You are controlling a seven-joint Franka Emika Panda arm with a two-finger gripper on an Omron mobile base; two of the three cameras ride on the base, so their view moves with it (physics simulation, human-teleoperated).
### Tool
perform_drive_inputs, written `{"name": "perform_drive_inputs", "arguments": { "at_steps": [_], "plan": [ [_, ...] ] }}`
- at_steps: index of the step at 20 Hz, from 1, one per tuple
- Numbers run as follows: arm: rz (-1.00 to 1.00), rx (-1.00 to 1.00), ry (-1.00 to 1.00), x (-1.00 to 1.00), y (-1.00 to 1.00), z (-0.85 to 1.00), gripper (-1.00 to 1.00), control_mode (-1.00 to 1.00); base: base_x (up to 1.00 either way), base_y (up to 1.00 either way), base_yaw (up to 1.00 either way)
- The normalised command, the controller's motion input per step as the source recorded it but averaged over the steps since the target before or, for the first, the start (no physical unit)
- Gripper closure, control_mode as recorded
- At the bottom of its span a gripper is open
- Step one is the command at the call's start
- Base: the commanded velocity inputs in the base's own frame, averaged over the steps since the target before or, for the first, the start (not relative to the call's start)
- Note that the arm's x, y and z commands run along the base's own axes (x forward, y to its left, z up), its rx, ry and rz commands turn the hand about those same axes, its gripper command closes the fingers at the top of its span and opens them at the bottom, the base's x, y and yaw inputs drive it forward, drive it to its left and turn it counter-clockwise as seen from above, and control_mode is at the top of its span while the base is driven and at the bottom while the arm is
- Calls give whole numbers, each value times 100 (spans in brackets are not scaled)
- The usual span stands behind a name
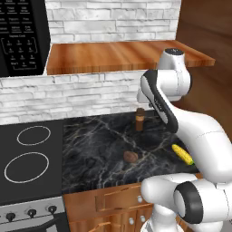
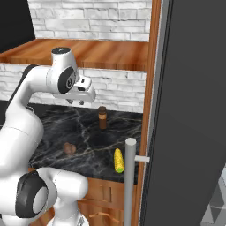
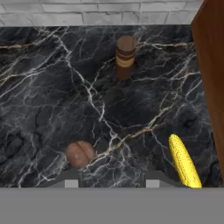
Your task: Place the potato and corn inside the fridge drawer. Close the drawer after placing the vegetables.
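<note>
The potato [image 1: 130, 157] [image 2: 69, 148] [image 3: 80, 154], a small brown lump, lies on the black marble counter [image 1: 99, 140]. To its right, by the counter's right end, lies the yellow corn [image 1: 182, 154] [image 2: 118, 160] [image 3: 184, 161]. My gripper [image 2: 76, 102] [image 3: 111, 179] hangs well above the counter and points down. Its fingertips stand apart, open, with nothing between them. In the hand view the potato sits just above the left fingertip and the corn lies to the right of the right one. The fridge drawer is out of view.
A brown upright shaker [image 1: 140, 119] [image 2: 102, 117] [image 3: 125, 56] stands near the brick back wall. The stove top [image 1: 27, 154] lies to the left. At the right, a wooden side panel [image 3: 212, 65] and the dark fridge door [image 2: 190, 110] with its grey bar handle [image 2: 129, 176] bound the counter.
</note>
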Motion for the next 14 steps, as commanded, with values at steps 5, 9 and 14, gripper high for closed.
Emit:
{"name": "perform_drive_inputs", "arguments": {
  "at_steps": [5,9,14],
  "plan": [
    [0,-8,3,-17,16,-59,-100,-100,0,0,0],
    [-13,-14,9,-12,86,-100,-100,-100,0,0,0],
    [-1,1,4,-2,42,-100,-100,-100,0,0,0]
  ]
}}
